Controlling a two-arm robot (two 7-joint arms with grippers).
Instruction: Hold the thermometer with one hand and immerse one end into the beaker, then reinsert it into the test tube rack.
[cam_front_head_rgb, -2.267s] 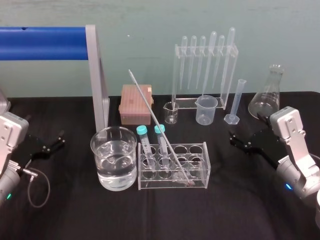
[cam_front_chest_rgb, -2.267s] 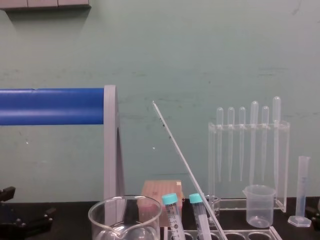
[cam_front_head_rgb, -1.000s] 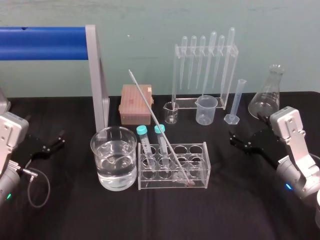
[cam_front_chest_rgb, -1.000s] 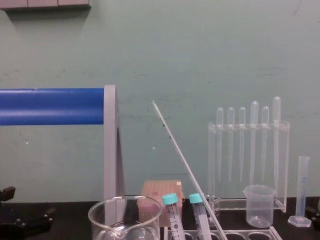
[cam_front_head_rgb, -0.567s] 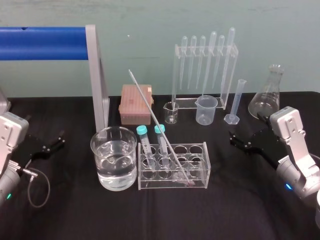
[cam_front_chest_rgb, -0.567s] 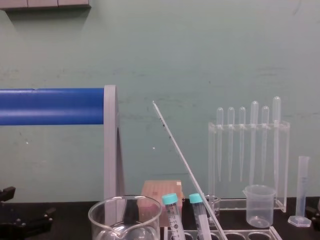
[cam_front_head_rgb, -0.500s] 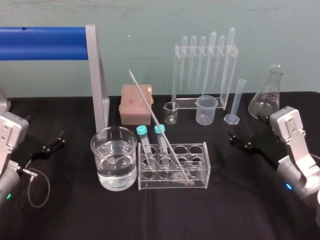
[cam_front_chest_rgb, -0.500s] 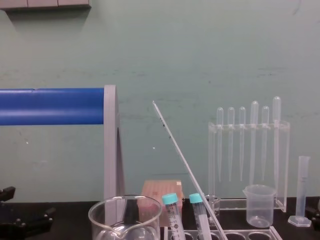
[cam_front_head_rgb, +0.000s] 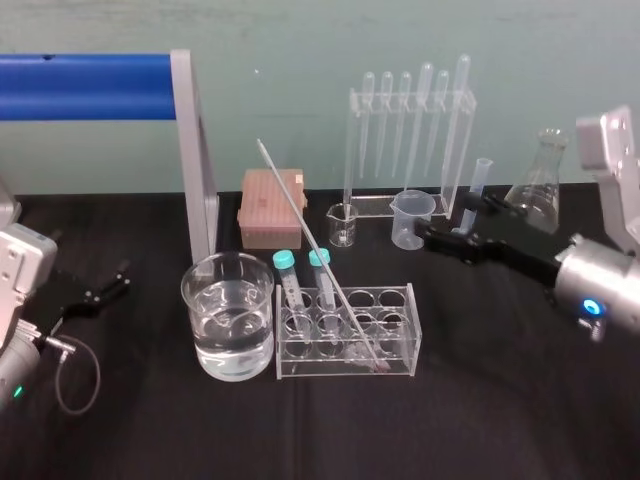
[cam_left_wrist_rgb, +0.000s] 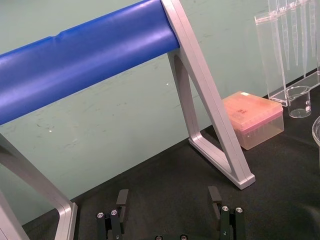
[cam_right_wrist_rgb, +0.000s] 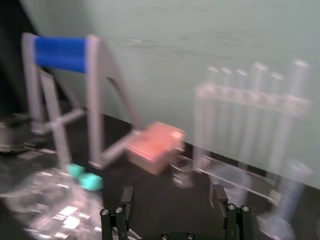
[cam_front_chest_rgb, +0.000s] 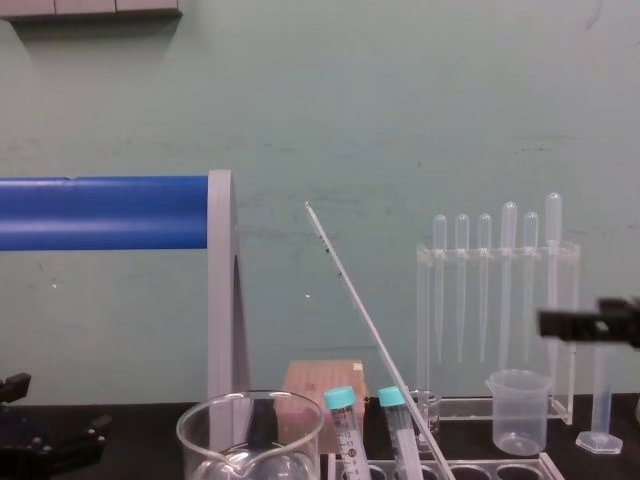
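The thermometer (cam_front_head_rgb: 315, 245) is a long thin glass rod. It leans up and to the left out of the test tube rack (cam_front_head_rgb: 402, 345), its red tip at the rack's floor; the chest view shows the thermometer (cam_front_chest_rgb: 365, 320) slanting the same way. The wide glass beaker (cam_front_head_rgb: 200, 300) holds water just left of the rack. My right gripper (cam_front_head_rgb: 447, 222) hangs open above the table right of the rack, near the small plastic beaker, with nothing between its fingers (cam_right_wrist_rgb: 217, 195). My left gripper (cam_left_wrist_rgb: 168, 197) rests open at the far left (cam_front_head_rgb: 95, 290).
A blue-barred grey frame (cam_front_head_rgb: 195, 150) stands behind the beaker. A pink tip box (cam_front_head_rgb: 270, 208), a pipette stand (cam_front_head_rgb: 410, 140), a small plastic beaker (cam_front_head_rgb: 412, 220), a measuring cylinder (cam_front_chest_rgb: 605, 385) and a conical flask (cam_front_head_rgb: 535, 195) line the back. Two teal-capped tubes (cam_front_head_rgb: 285, 262) sit in the rack.
My right arm has lifted and swung left and forward, bringing its open gripper beside the small plastic beaker. The left arm and the thermometer have not moved.
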